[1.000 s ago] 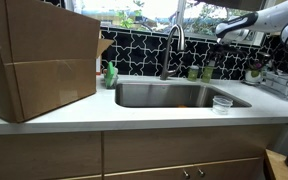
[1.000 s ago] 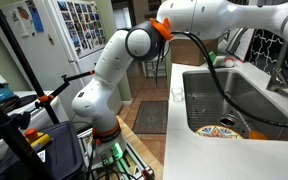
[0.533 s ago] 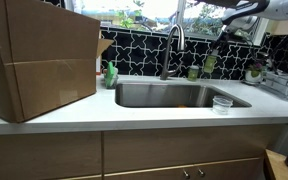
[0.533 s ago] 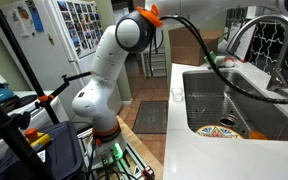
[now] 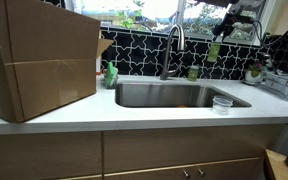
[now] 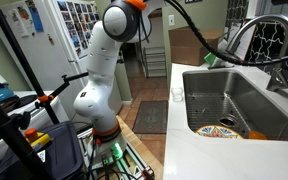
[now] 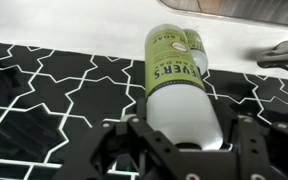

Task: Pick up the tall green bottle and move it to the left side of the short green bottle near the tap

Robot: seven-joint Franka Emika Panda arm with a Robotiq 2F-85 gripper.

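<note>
The tall green bottle (image 5: 215, 52) hangs in the air above the counter, tilted, right of the tap (image 5: 172, 45). My gripper (image 5: 222, 33) is shut on its pale upper part. In the wrist view the tall green bottle (image 7: 178, 75) fills the space between the fingers of the gripper (image 7: 184, 138), with its green labelled end pointing away over the black tiled wall. The short green bottle (image 5: 193, 73) stands on the counter just right of the tap's base, below and left of the held one. The tap (image 6: 259, 30) also curves over the sink.
A brighter green soap bottle (image 5: 111, 74) stands left of the steel sink (image 5: 149, 97). A large cardboard box (image 5: 39, 60) takes up the counter's left part. A clear plastic cup (image 5: 222, 103) sits in front of the sink. Clutter (image 5: 279, 78) lies at the far right.
The gripper has risen with the tall green bottle, lifting it from its place beside the short green bottle to well above the counter. The arm has swung upward.
</note>
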